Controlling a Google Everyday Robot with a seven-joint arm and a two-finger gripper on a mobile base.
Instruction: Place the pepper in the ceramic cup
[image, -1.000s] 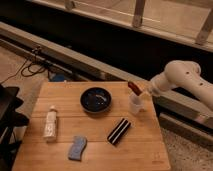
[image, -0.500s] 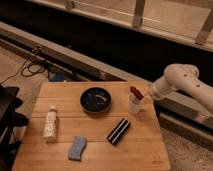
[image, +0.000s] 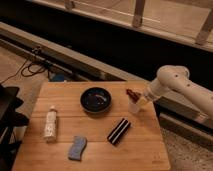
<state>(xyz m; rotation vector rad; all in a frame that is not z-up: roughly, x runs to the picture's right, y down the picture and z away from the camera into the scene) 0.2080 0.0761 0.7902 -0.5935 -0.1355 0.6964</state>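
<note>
- Pepper (image: 132, 94): small, slender, dark red-brown; sticks up at a tilt from the top of the ceramic cup (image: 133, 106), upper end leaning left toward the dark bowl (image: 96, 100).
- Gripper (image: 142, 100): at the end of the white arm (image: 175, 85), just right of the cup rim and the pepper; finger state cannot be told, and contact with the pepper cannot be told either.
- Ceramic cup: small, pale white, slightly wider at the rim; upright near the right edge of the wooden table (image: 90, 145), right of the bowl and apart from it.
- Arm: smooth rounded white shell, reaching in from the right over the table's right edge.
- Table: rectangular top of light wood planks with visible grain.
- Dark bowl: wide, round, glossy blue-black; near the table's middle rear.
- Black block (image: 119, 131): rectangular bar with pale stripes; lies diagonally in front of the cup, well apart from it.
- White bottle (image: 50, 123): lies on the left part of the table, cap toward the rear.
- Blue sponge (image: 77, 148): wavy outline, near the front edge, between bottle and block.
- Obstruction: gripper body hides the cup's right side; bowl stands on the cup's left.
</note>
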